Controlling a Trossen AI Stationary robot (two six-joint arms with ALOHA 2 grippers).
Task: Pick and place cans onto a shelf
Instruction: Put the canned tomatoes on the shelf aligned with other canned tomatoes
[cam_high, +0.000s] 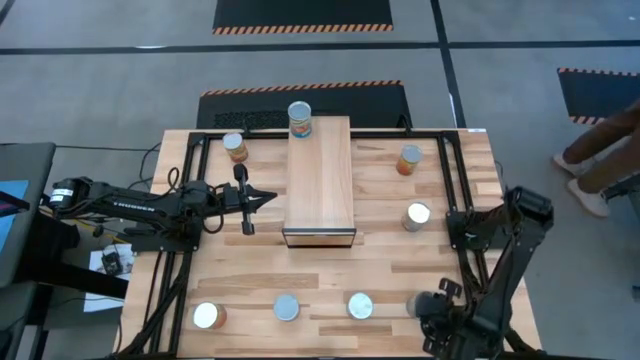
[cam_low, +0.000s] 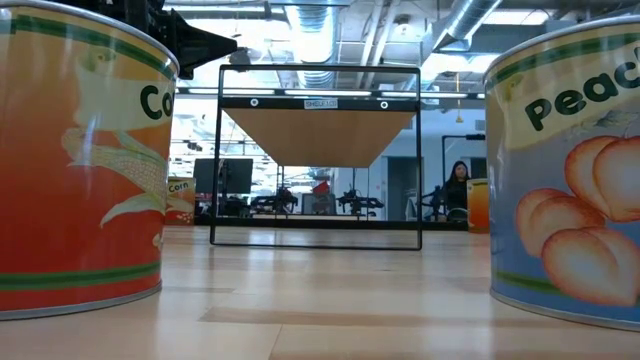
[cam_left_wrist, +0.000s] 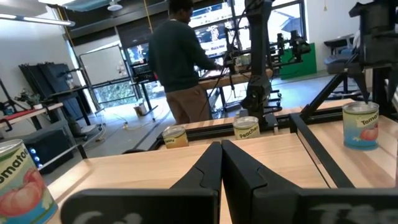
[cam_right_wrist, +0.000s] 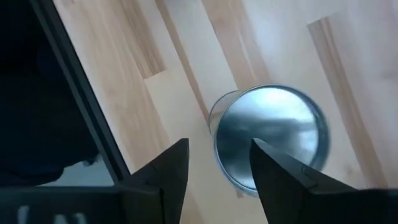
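The shelf (cam_high: 318, 180) is a long light-wood box in the middle of the table, with one can (cam_high: 300, 120) standing on its far end. Several other cans stand upright on the tabletop, among them three along the near edge (cam_high: 208, 317) (cam_high: 287, 307) (cam_high: 360, 306). My right gripper (cam_right_wrist: 217, 168) hangs open, pointing down, above a further can's silvery top (cam_right_wrist: 270, 134) near the table's front right (cam_high: 414, 303). Its fingers are above the can and touch nothing. My left gripper (cam_high: 262, 200) is shut, level, just left of the shelf, holding nothing.
Two cans (cam_high: 409, 159) (cam_high: 417, 216) stand right of the shelf and one (cam_high: 235, 147) at its far left. A black frame rail (cam_right_wrist: 81, 93) runs beside the can under my right gripper. People stand beyond the table (cam_left_wrist: 180, 56) (cam_high: 600, 160).
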